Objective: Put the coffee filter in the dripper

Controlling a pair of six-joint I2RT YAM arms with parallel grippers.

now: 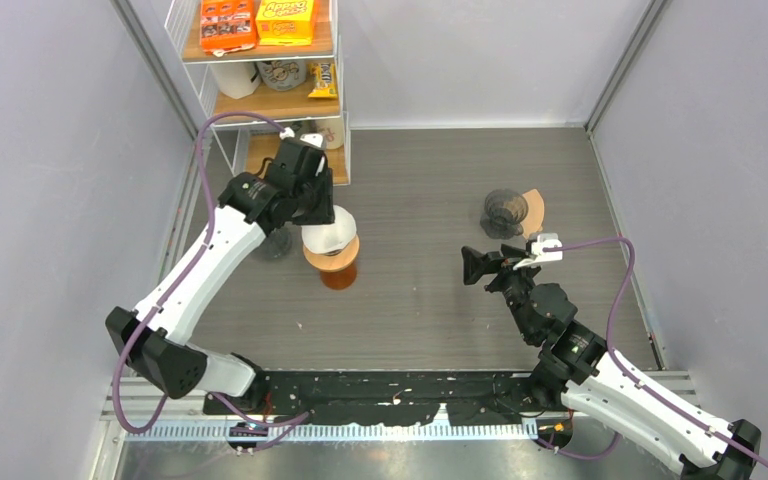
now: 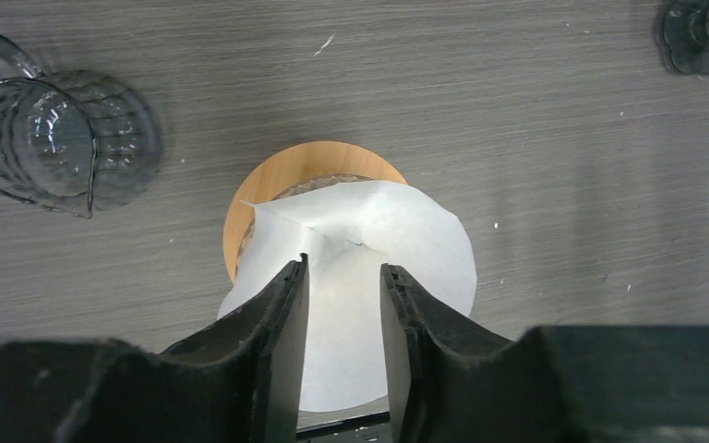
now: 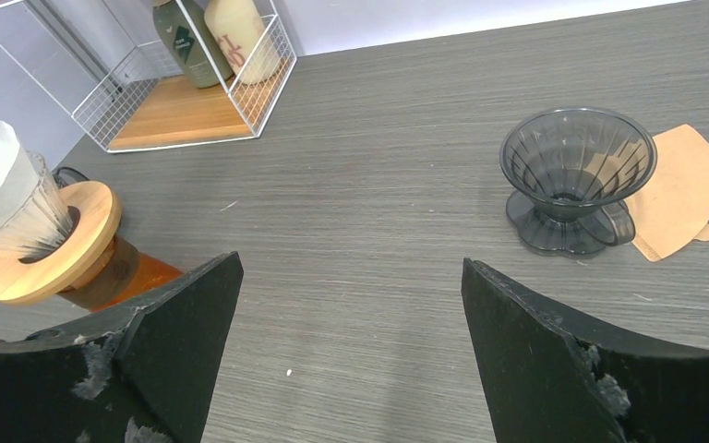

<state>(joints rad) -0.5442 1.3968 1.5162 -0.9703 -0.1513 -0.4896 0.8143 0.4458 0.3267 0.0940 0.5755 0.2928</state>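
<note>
A white paper coffee filter (image 1: 328, 233) (image 2: 369, 231) (image 3: 0, 189) stands as a cone in the dripper with the round wooden collar (image 1: 345, 256) (image 2: 277, 180) (image 3: 74, 240), on an amber glass base. My left gripper (image 1: 316, 208) (image 2: 343, 268) hovers just above the filter's far side. Its jaws stand a narrow gap apart and pinch nothing that I can see. My right gripper (image 1: 475, 265) (image 3: 351, 263) is wide open and empty over bare table to the right.
A dark smoked plastic dripper (image 1: 503, 210) (image 3: 577, 171) stands at the right with a brown paper filter (image 1: 533, 208) (image 3: 678, 189) flat beside it. A clear glass mug (image 2: 55, 138) sits left of the wooden-collared dripper. A wire shelf (image 1: 260, 100) with snacks and bottles stands at the back left.
</note>
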